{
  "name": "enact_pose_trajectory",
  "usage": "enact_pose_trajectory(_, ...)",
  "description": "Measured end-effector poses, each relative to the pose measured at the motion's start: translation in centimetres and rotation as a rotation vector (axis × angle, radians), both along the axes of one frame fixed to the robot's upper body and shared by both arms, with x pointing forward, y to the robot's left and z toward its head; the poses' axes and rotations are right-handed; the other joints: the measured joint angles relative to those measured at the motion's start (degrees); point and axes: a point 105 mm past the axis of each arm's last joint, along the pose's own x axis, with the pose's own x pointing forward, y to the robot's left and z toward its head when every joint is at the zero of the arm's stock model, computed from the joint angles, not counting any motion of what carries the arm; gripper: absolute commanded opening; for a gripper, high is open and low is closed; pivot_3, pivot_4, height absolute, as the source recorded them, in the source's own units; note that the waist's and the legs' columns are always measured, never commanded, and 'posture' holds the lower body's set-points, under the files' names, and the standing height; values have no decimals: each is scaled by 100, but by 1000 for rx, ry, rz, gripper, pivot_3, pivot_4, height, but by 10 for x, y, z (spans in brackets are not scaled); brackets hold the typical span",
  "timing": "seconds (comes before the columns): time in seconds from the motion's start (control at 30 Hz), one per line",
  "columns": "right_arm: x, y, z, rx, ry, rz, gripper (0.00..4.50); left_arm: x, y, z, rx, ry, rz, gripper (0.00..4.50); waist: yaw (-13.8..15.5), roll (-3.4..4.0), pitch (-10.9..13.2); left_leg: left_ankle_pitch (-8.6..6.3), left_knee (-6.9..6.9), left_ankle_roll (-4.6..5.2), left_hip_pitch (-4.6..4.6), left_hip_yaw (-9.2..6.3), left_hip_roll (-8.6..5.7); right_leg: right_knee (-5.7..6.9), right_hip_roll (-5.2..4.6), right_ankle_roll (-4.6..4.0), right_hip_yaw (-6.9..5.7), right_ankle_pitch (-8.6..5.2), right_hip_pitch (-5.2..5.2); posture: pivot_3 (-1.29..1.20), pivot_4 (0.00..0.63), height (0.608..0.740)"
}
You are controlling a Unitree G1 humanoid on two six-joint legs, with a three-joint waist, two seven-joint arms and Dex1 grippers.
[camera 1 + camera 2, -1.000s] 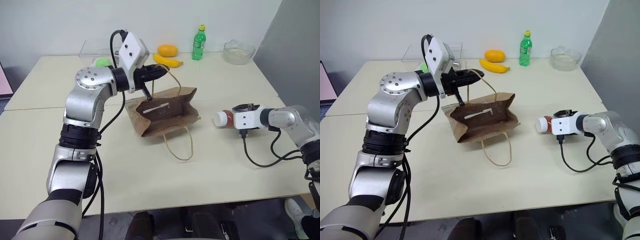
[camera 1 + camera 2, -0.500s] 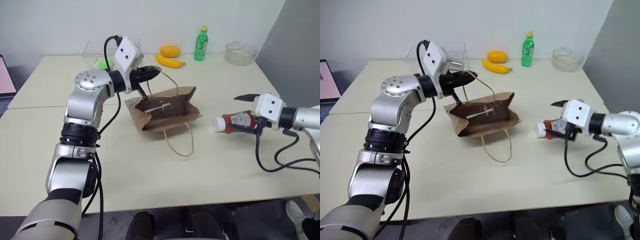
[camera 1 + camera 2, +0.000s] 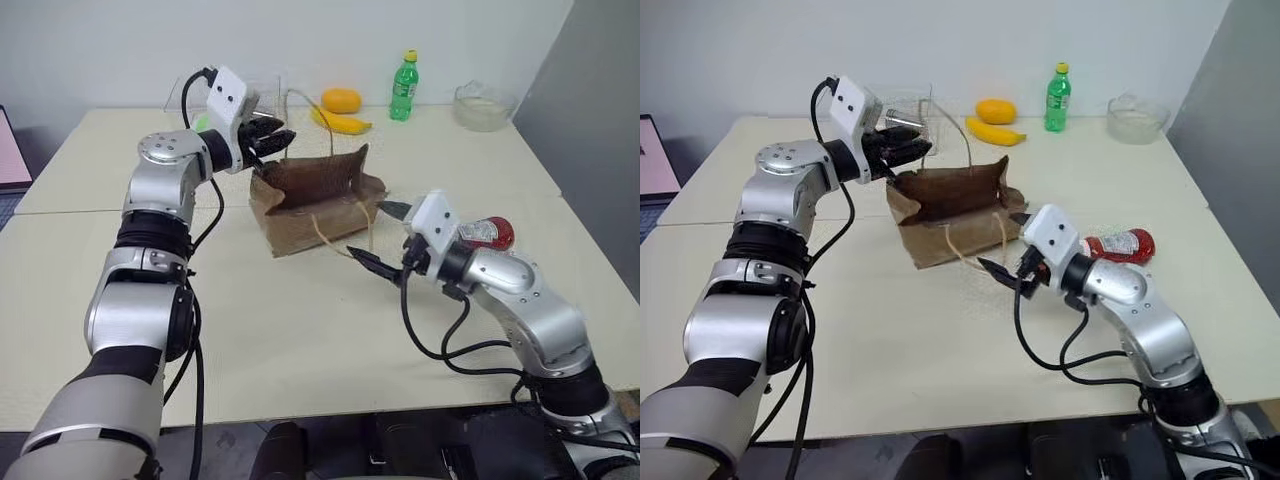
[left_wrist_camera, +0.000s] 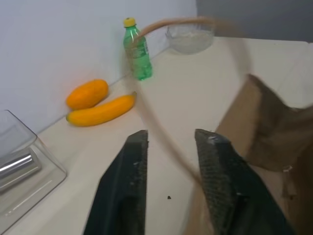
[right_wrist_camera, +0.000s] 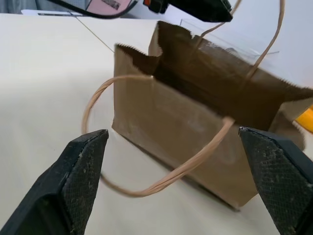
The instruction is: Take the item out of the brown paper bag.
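Right wrist view: my right pincer (image 5: 183, 186) gapes empty before the bag (image 5: 195, 122). Left pincer (image 4: 171, 161) is part-open around a handle (image 4: 161, 132). If that handle snags, I'd tip the bag.

Both arms are built of rounded silver-grey metal shells joined by black ribbed collars. The left arm (image 3: 160, 215), running up the left of the frame, has a ring of small screws on its round joint cap. Each wrist carries a white boxy camera block with dark dots, and black cables loop from the wrists. The fingers (image 4: 128, 196) are black with finely textured inner pads.
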Motion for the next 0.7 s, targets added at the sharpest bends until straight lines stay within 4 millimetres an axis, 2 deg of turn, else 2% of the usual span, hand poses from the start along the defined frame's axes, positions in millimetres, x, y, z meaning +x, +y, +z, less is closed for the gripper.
enact_pose_trajectory(0.2, 13, -4, 8, 25, -48, -40, 4500, -33, 12, 12, 56, -44, -112, 4492, -26, 0, 0, -1, -1, 1, 4, -13, 9, 1, -4, 0, 6, 0, 0, 0, 150, 740)
enact_pose_trajectory(0.3, 15, -9, 13, 55, -74, -51, 4500, -46, 21, 18, 41, -85, -81, 4492, -20, 0, 0, -1, 0, 2, 8, -23, 12, 10, -4, 5, 5, -3, 2, 0, 150, 740)
enact_pose_trajectory(0.4, 14, -16, 13, 80, -102, -65, 4500, -68, 37, 20, -34, -130, 33, 4492, -28, 0, -1, -1, -2, 1, 16, -29, 17, 11, -7, 8, 10, -4, 6, 0, 150, 740)
enact_pose_trajectory(0.5, 11, -22, 2, 86, -122, -99, 4500, -86, 54, 9, -129, -159, 196, 4492, -13, -3, -5, -1, -5, 1, 16, -34, 18, 4, -29, 9, 7, -3, 7, 0, 150, 740)
enact_pose_trajectory(0.57, 7, -25, -8, 113, -125, -124, 4500, -96, 63, -7, -216, -158, 317, 4492, -1, -9, -8, -1, 0, 1, 21, -35, 15, 15, -38, 8, 8, -2, 13, 0, 150, 740)
enact_pose_trajectory(0.63, 5, -28, -18, 179, -106, -191, 4500, -113, 76, -32, -248, -145, 449, 4492, -3, -14, -25, -1, -4, 1, 34, -30, 14, 12, -42, 3, 16, 2, 22, 0, 150, 740)
enact_pose_trajectory(0.7, 7, -39, -34, 220, -65, -285, 4500, -128, 83, -70, -260, -66, 545, 4492, 0, -19, -28, -1, -7, 0, 43, -28, 11, 11, -45, 3, 19, 2, 29, 0, 150, 740)
